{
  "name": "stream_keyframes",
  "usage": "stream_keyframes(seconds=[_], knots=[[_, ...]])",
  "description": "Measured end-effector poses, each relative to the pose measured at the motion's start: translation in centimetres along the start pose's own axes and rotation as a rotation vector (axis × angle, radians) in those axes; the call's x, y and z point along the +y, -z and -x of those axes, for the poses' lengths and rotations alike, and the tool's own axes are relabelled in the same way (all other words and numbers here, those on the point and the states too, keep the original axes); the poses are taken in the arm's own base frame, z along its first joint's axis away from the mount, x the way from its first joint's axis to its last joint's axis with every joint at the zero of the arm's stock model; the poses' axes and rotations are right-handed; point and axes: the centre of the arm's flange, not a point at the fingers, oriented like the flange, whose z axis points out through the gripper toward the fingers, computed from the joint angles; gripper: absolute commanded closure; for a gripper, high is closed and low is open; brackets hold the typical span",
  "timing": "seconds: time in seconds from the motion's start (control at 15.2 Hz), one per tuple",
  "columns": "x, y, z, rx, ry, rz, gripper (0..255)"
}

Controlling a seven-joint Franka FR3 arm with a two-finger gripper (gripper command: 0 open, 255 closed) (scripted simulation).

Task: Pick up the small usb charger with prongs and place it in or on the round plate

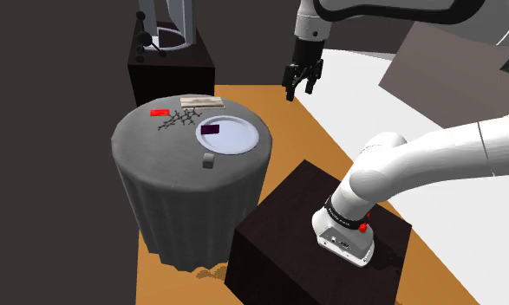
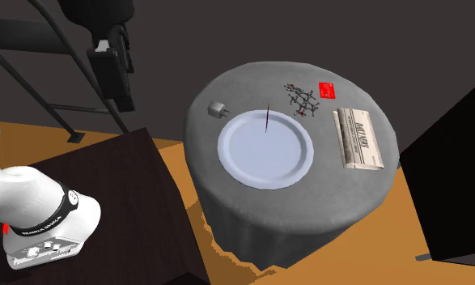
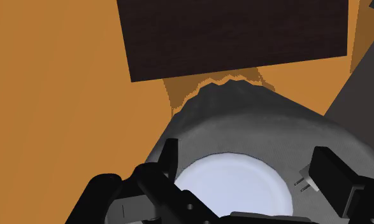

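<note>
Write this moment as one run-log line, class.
stage: pre-grasp | gripper: open, empty, raised clear of table | usb charger: on table beside round plate, untouched | placed: not yet

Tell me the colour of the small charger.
The charger is grey, clearest in the second exterior view.

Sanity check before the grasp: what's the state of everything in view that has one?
gripper: open, empty, in the air off the table.
usb charger: on the table beside the plate, not gripped.
round plate: flat on the table, a small dark thing on it.
newspaper: folded, lying flat.
red card: lying flat.
</note>
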Motion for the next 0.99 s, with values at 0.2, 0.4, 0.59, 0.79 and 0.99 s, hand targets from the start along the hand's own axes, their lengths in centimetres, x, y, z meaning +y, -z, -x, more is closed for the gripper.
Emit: stream_keyframes(seconds=[0.2,0.4,0.59,0.79,0.99], knots=[[-0.9,-1.2,-0.6,0.004,0.002,0.0,0],[-3.0,-3.5,-2.5,0.014,0.007,-0.001,0],[-4.9,-6.2,-4.2,0.027,0.012,-0.003,0],[-7.0,-9.1,-6.1,0.039,0.016,-0.004,0],[-9.4,-11.5,-7.7,0.052,0.021,-0.005,0]])
